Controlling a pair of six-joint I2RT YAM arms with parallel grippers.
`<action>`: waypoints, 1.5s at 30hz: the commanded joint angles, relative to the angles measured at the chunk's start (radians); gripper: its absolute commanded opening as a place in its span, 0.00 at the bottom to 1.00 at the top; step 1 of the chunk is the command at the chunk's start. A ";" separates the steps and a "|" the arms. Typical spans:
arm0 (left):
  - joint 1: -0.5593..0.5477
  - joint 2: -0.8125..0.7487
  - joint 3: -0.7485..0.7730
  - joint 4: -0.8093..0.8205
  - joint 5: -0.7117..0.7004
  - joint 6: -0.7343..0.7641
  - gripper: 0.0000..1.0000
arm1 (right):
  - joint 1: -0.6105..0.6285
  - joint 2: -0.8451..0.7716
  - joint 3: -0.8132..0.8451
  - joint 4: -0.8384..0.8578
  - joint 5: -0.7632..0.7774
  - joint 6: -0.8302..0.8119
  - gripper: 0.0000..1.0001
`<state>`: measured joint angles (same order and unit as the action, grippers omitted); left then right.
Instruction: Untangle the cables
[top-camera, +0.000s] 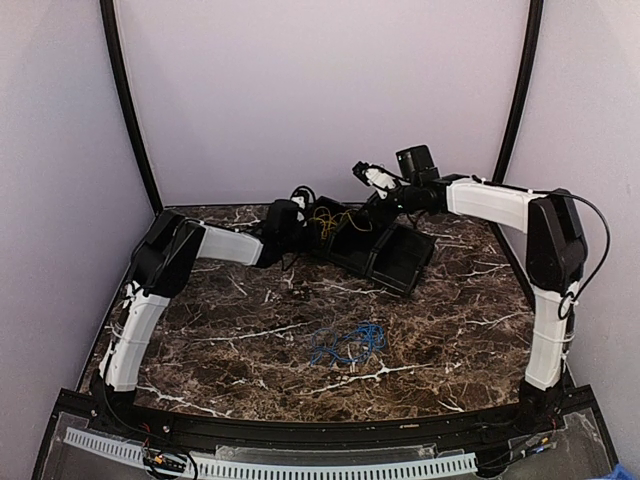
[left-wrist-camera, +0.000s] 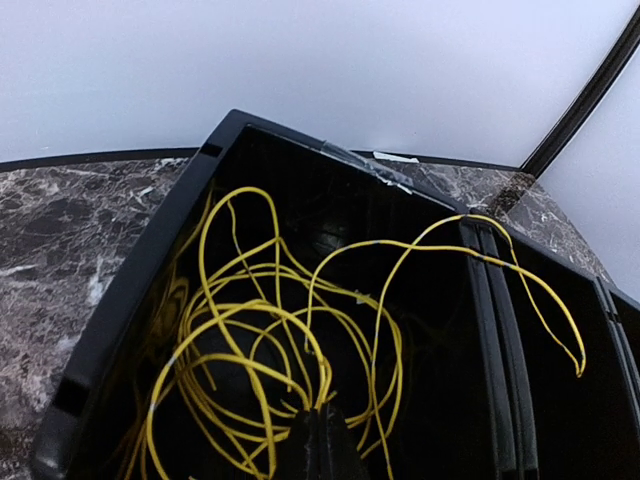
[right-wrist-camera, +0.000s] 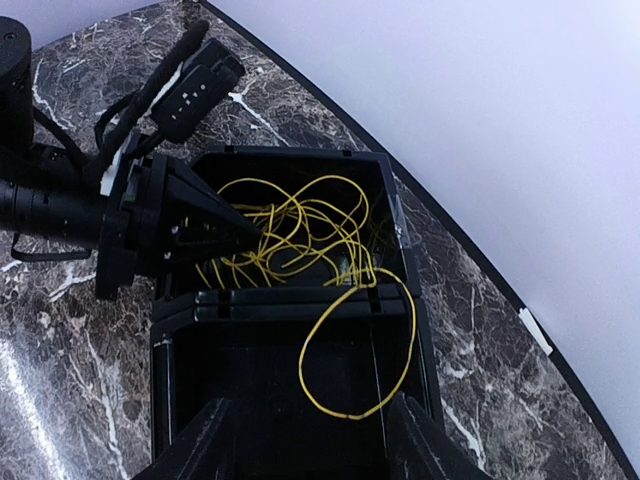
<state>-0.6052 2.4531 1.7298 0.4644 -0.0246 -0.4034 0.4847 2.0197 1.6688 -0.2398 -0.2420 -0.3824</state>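
Note:
The yellow cable (top-camera: 331, 217) lies in loose loops inside the left black bin (top-camera: 322, 245) at the back of the table. My left gripper (left-wrist-camera: 318, 432) reaches into that bin, shut on strands of the yellow cable (left-wrist-camera: 262, 340). It also shows in the right wrist view (right-wrist-camera: 243, 232). One yellow loop (right-wrist-camera: 404, 345) hangs over the divider into the second bin (right-wrist-camera: 166, 400). My right gripper (right-wrist-camera: 312, 450) is open and empty above that second bin. The blue cable (top-camera: 346, 342) lies coiled on the marble table, front centre, apart from both grippers.
The three black bins stand side by side near the back wall, the second one (top-camera: 402, 258) to the right. Black curved posts (top-camera: 128, 110) stand at both back corners. A white slotted strip (top-camera: 300, 465) runs along the near edge.

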 joint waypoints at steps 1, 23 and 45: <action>-0.004 -0.107 -0.071 -0.018 -0.045 0.023 0.00 | -0.016 -0.096 -0.082 0.060 -0.003 0.015 0.54; -0.004 -0.566 -0.515 0.117 -0.101 0.052 0.39 | -0.007 0.190 0.204 -0.151 0.023 -0.195 0.46; -0.008 -0.940 -0.879 0.146 -0.100 0.001 0.38 | 0.071 0.282 0.254 -0.157 0.260 -0.250 0.00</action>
<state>-0.6071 1.5585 0.8852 0.5976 -0.1169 -0.4007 0.5362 2.3119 1.9011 -0.3992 -0.0311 -0.6315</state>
